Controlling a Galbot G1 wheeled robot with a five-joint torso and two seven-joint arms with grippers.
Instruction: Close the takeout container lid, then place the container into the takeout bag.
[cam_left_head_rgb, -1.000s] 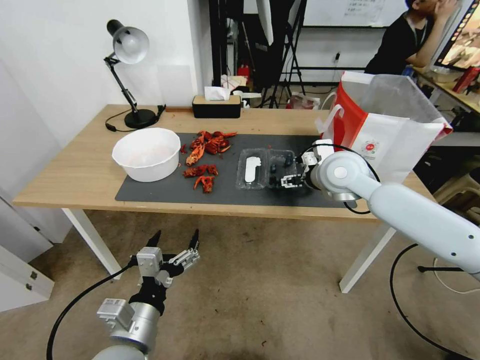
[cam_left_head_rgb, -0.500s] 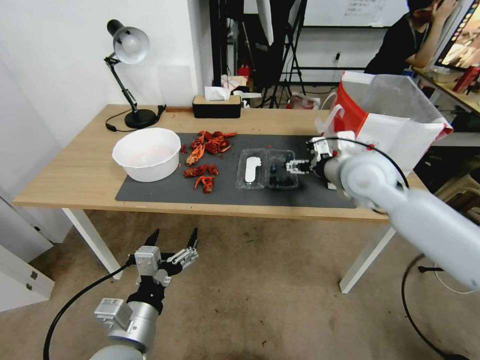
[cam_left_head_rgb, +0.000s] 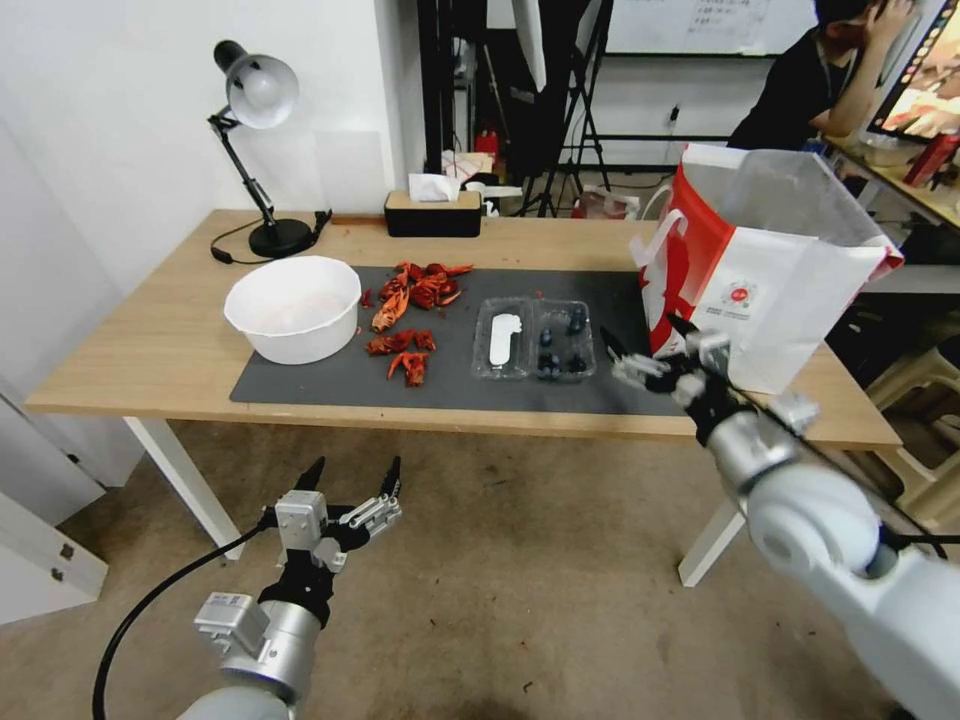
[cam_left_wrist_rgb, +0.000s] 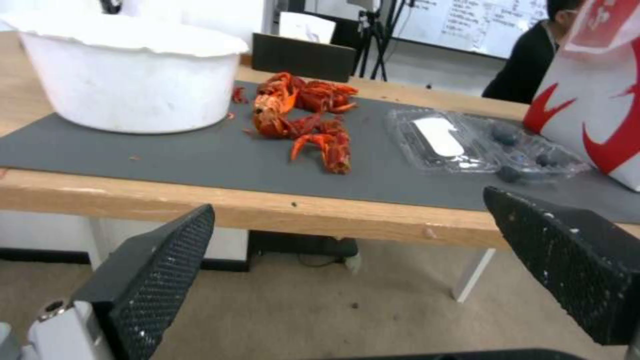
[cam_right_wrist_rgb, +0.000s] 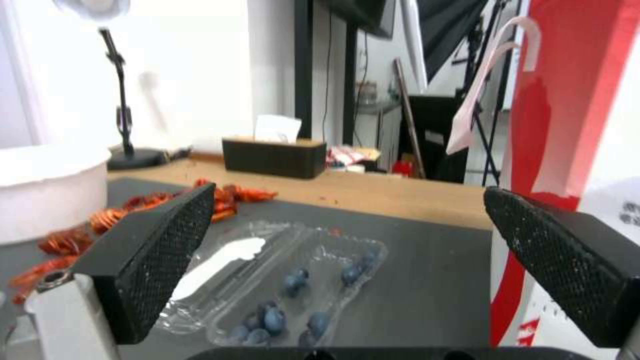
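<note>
From my head camera, the far left of the frame holds a black desk lamp on the back corner of a wooden table, and just right of it a round white bowl sits on the left end of a dark grey mat. In the lower left of the frame my left gripper hangs below the table edge over the carpet, its two black fingers spread apart and holding nothing. Moving right along the mat, a scatter of red crayfish shells lies between the bowl and the takeout container — a small clear clamshell lying flat and open near the centre of the frame. Its lid, white label facing up, forms the left half, and the right half holds dark blueberries. A black tissue box stands at the back of the table, above the shells in the frame. Right of the container, my right gripper hovers near the front edge of the table, fingers wide apart, gripping nothing and clear of the container; its wrist camera looks roughly level across the table, with the open clamshell low in the view, framed between the two fingers. At the right of the frame the takeout bag stands upright on the table's right end — white with red sides, its mouth open, just behind the right gripper.
</note>
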